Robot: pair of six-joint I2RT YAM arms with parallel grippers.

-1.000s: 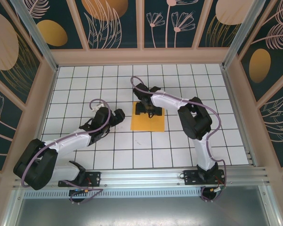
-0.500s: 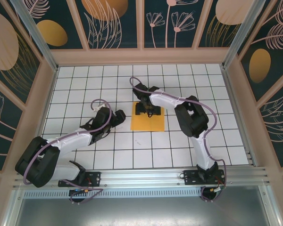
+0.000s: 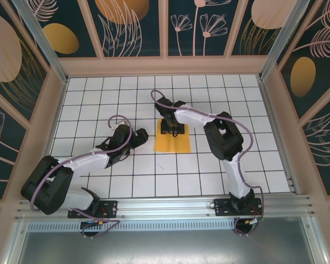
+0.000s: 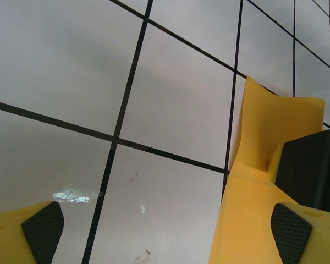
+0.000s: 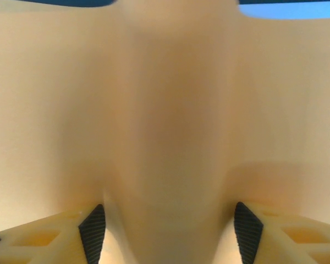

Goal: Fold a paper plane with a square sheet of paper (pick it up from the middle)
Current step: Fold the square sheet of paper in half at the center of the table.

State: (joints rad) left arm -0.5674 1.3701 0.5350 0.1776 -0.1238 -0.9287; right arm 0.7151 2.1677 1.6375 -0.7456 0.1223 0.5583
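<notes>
The square sheet of paper (image 3: 173,144) is humped between the right pincer's (image 3: 172,130) half-closed fingers at the middle of the surface (image 3: 220,165) — a firm grip cannot be confirmed. The left pincer (image 3: 143,135) is held wide open just beside its left edge. One sheet and two pincers are counted; open room is left all round. The sheet's side edges have been drawn inward since earlier.

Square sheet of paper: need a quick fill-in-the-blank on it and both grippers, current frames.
1. The square sheet of paper bulges into a ridge ___ the fingers of the right gripper.
2. The left gripper is on the ___ side of the sheet.
3. The left gripper's jaws stand ___.
Missing words: between; left; open.
</notes>
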